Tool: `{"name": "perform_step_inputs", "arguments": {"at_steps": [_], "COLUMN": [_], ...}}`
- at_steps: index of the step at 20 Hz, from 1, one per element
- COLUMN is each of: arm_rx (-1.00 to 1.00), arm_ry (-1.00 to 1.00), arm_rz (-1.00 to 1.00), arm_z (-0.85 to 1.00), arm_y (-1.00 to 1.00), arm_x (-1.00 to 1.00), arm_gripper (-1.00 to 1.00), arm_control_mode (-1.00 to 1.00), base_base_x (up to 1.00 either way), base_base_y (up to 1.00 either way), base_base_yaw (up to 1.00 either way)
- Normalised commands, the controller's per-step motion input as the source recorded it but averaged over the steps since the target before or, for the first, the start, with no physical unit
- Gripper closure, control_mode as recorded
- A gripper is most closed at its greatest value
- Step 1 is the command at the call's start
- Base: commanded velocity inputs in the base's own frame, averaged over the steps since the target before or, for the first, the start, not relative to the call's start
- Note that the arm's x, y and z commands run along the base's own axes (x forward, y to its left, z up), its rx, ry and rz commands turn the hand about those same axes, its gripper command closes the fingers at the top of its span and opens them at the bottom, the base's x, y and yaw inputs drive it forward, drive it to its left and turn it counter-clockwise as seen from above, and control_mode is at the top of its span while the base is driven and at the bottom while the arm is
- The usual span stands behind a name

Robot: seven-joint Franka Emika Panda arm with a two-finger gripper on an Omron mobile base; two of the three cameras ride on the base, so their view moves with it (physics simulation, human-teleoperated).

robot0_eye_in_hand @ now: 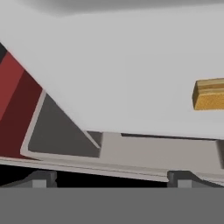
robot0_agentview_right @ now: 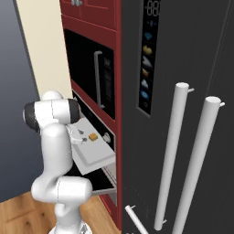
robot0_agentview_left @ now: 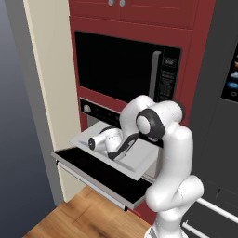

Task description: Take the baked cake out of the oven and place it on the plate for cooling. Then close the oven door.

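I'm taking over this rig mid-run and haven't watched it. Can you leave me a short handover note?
Gripper: open, holding nothing, low over the pulled-out light grey oven tray.
Wide built-in oven: its black glass door is folded down flat, open.
Small golden-brown cake: on the tray, off to one side of the fingers, untouched.
Done: door open, tray out.
Left: grasp the cake, set it on the plate, which I can't see from here, then close the door.
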Motion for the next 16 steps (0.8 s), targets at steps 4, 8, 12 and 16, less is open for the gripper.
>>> {"name": "perform_step_inputs", "arguments": {"at_steps": [4, 8, 12, 16], "arm_rx": [0.0, 0.0, 0.01, 0.01], "arm_ry": [0.0, 0.0, 0.0, 0.0], "arm_rz": [0.02, 0.02, 0.03, 0.03], "arm_z": [-0.12, -0.14, -0.09, -0.12], "arm_y": [0.0, 0.0, 0.0, 0.0], "arm_x": [0.14, 0.15, 0.16, 0.21], "arm_gripper": [-1.0, -1.0, -1.0, -1.0], "arm_control_mode": [-1.0, -1.0, -1.0, -1.0], "base_base_x": [0.0, 0.0, 0.0, 0.0], "base_base_y": [0.0, 0.0, 0.0, 0.0], "base_base_yaw": [0.0, 0.0, 0.0, 0.0]}}
